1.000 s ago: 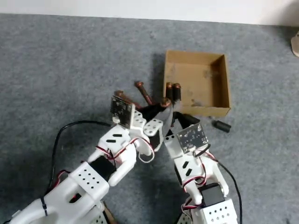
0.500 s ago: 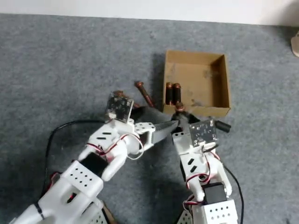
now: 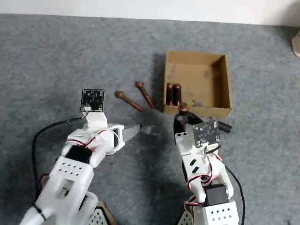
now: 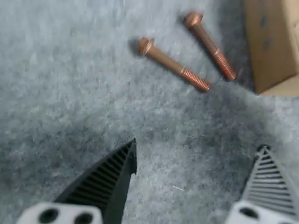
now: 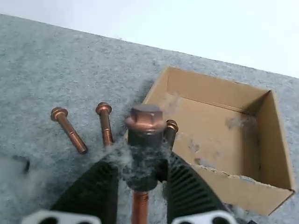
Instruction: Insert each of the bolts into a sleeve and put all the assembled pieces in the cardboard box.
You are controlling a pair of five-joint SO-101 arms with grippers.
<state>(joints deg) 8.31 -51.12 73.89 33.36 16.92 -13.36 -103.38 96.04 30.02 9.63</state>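
The left gripper [image 3: 139,129] is hanging released over open grey worktop [image 3: 56,61], with one bare bolt [image 3: 129,101] and a second bare bolt [image 3: 145,94] lying beyond it. The right gripper [image 3: 183,121] is clenching an upright sleeved bolt [image 3: 183,108] just before the cardboard box [image 3: 197,54]'s near edge, and a loose sleeve [image 3: 222,126] is lying alongside.

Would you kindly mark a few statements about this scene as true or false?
1. The left gripper is open and empty. True.
2. The right gripper grips a sleeve with a bolt through it. True.
3. Two bare bolts lie inside the cardboard box. False: they lie on the carpet outside it.
4. The cardboard box is tipped on its side. False: it stands with its opening up.
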